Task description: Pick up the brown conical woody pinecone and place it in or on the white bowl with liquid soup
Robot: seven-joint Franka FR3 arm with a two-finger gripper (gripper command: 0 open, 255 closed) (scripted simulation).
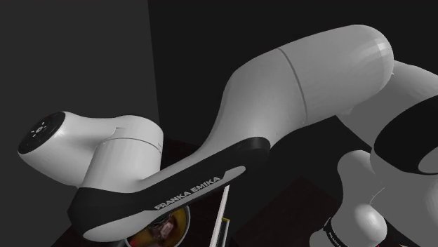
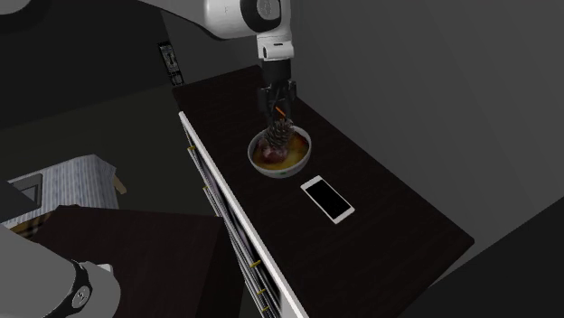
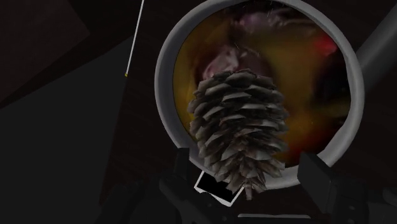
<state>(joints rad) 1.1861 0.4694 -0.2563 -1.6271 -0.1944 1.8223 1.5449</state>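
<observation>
Jaws are seen spread apart, nothing gripped. Just past them the pinecone [image 3: 238,130] is sat in the soup of the white bowl [image 3: 165,83], mid-worktop [image 2: 398,208], beside the phone [image 2: 327,199]. Placing looks done tbh; only a straight lift-off is needed next.

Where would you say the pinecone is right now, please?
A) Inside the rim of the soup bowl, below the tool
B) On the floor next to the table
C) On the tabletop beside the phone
A: the pinecone sits inside the rim of the bowl, over the soup and just under the tool, while the phone lies apart on the table.
</observation>
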